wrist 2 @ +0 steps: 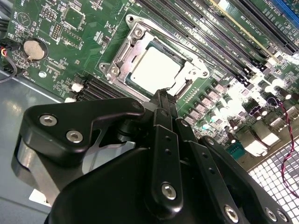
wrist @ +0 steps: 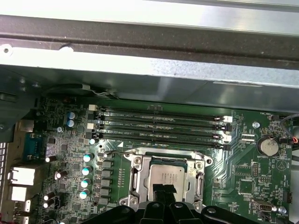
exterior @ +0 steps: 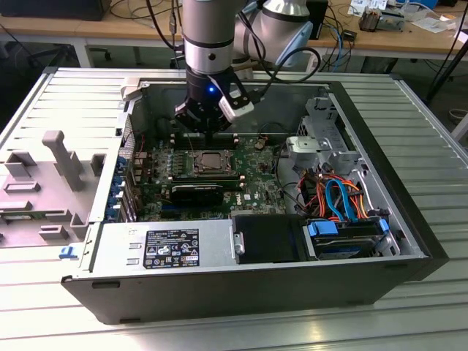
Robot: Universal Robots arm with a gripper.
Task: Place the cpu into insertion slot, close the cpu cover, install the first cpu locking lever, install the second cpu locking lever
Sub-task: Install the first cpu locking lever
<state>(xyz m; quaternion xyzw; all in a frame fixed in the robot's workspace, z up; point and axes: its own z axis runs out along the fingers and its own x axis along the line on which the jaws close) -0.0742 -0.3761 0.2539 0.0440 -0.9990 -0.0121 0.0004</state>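
Inside the open computer case, the cpu is seen seated in the insertion slot, cpu cover apparently lowered around it. The gripper, fingertips pressed together and holding nothing, is poised just above the socket.

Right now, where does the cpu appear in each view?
Exterior view: the cpu sits in the socket mid-motherboard, just below the gripper.
Second wrist view: the cpu lies beyond the gripper's tips.
First wrist view: the cpu lies low, centre.
Shared landmark: the cpu cover framing it.
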